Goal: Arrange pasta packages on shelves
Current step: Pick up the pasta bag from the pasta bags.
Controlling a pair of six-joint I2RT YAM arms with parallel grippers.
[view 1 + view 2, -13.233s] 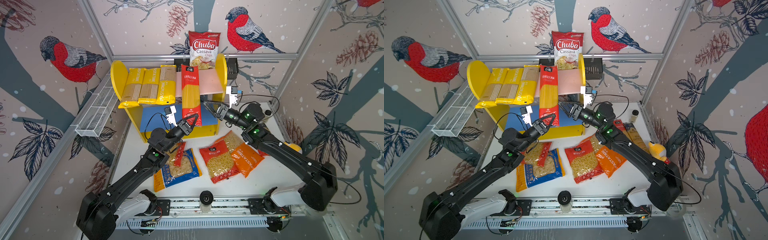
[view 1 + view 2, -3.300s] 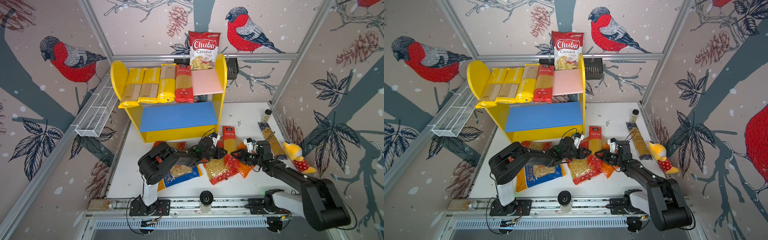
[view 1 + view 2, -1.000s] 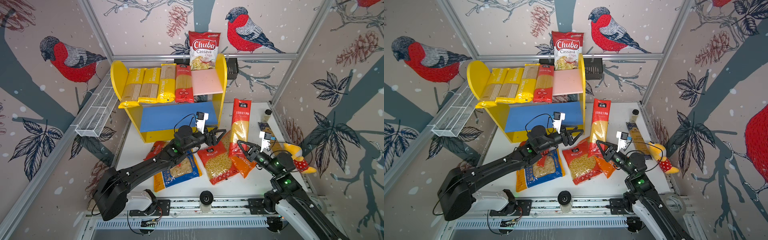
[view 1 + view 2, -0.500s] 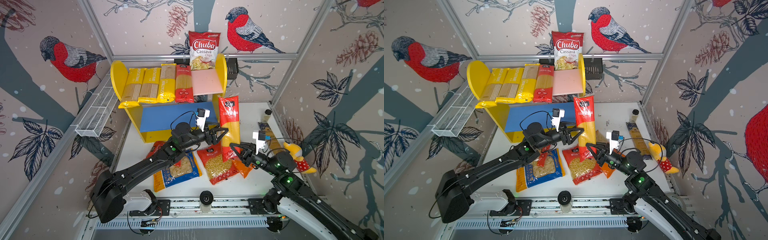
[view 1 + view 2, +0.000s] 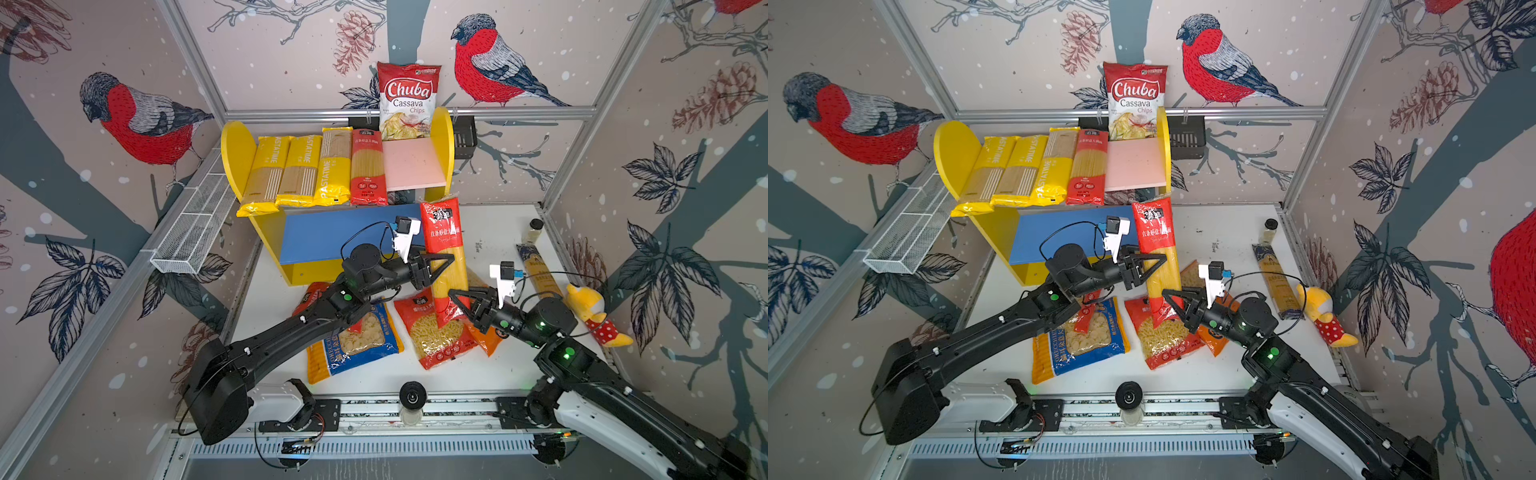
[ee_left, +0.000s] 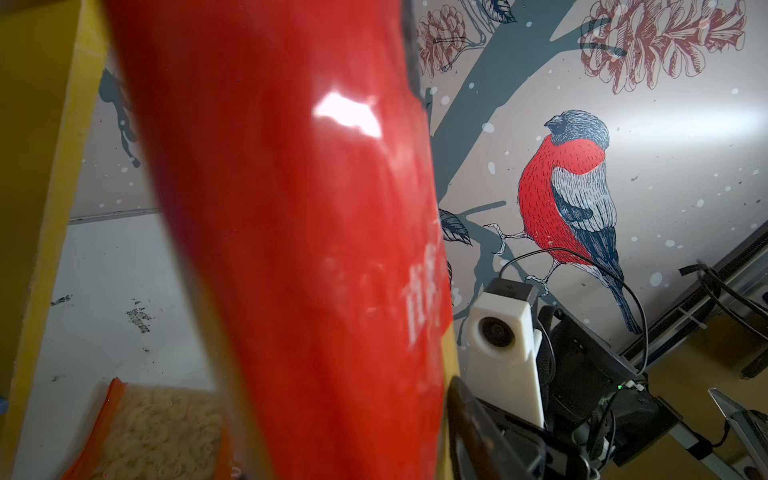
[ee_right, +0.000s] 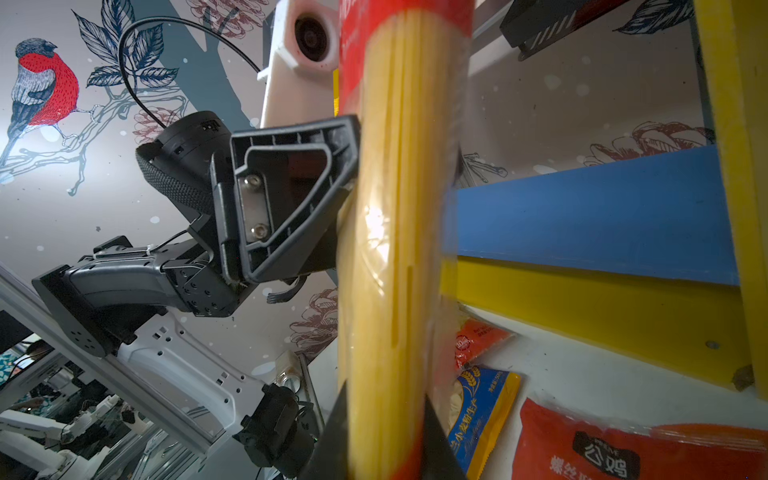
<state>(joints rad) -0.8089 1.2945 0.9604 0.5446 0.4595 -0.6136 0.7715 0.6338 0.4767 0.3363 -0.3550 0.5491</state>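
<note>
left arm [image 5: 291, 332], right arm [image 5: 552, 322]: black, white bases | wrist cameras [image 5: 405, 239]: white, black cables | lights [image 5: 567, 354]: green (small) | left gripper [image 5: 444, 266] fingers [image 7: 291, 208]: ribbed, two screws

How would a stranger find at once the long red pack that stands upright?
Look at the yellow shelf unit at the back of the white table. By its right front corner, the right gripper holds the spaghetti pack. Unlike the red pack lying on the pink board, it stands upright, red above and bare yellow below.
</note>
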